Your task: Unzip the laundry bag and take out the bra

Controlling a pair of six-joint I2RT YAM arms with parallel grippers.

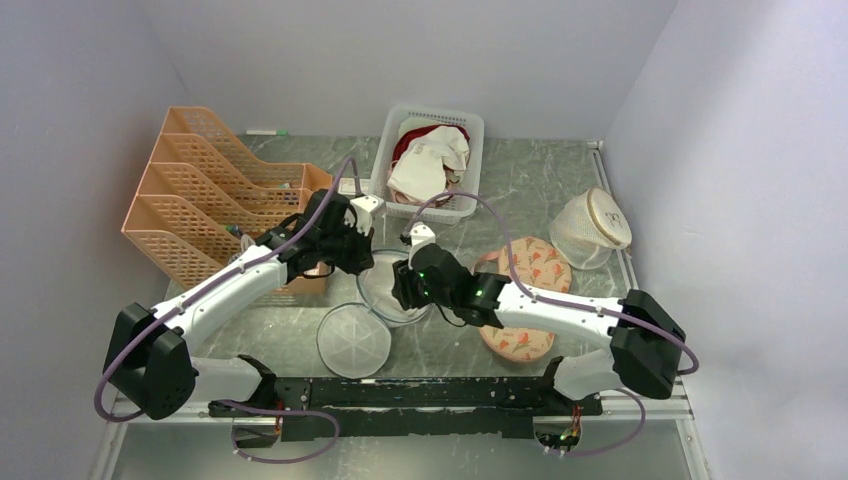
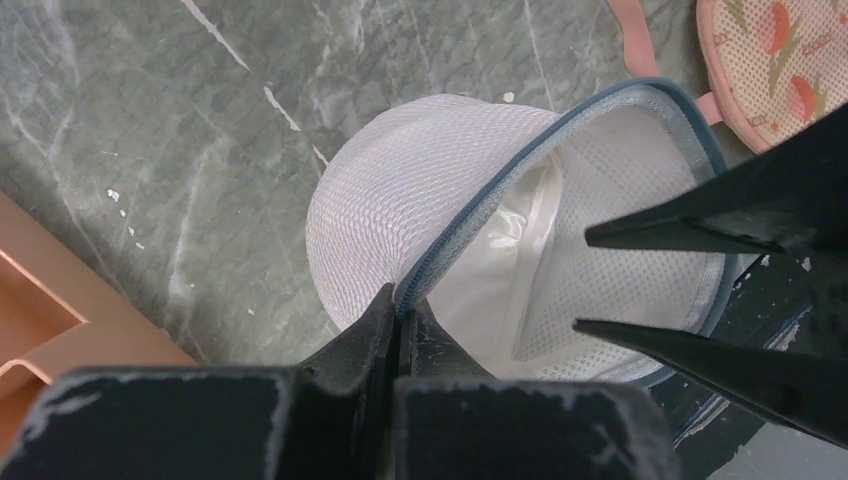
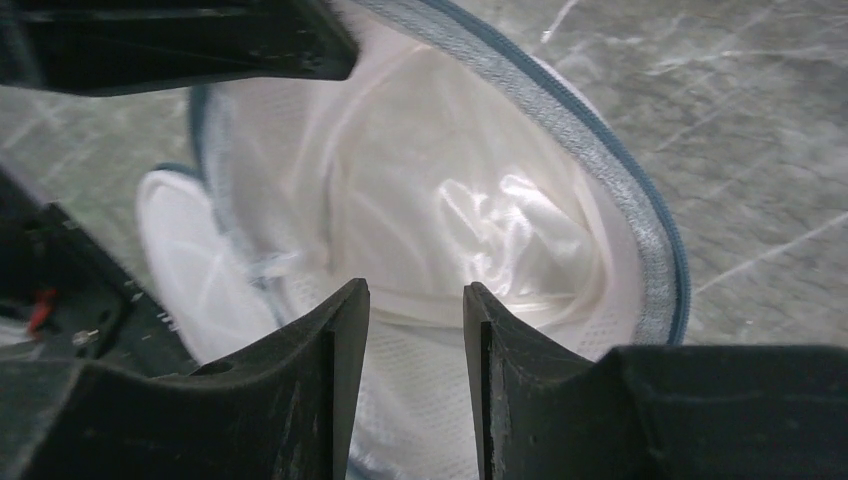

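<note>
The white mesh laundry bag [image 1: 385, 285] sits at the table's middle with its blue-grey zipper rim [image 2: 470, 225] open; its round lid [image 1: 353, 340] lies flat in front. My left gripper [image 2: 405, 300] is shut on the rim and holds the mouth up. The white satin bra [image 3: 470, 230] lies inside the bag [image 3: 420, 200], also seen in the left wrist view [image 2: 500, 270]. My right gripper [image 3: 415, 290] is open, its fingers pointing into the bag's mouth just short of the bra; its fingertips [image 2: 620, 235] show in the left wrist view.
An orange file rack [image 1: 215, 190] stands at the left. A white basket [image 1: 432, 160] with dark red and pale garments is at the back. A floral peach pouch [image 1: 530, 290] lies under the right arm. A translucent beige-rimmed bag [image 1: 592, 228] is at the right.
</note>
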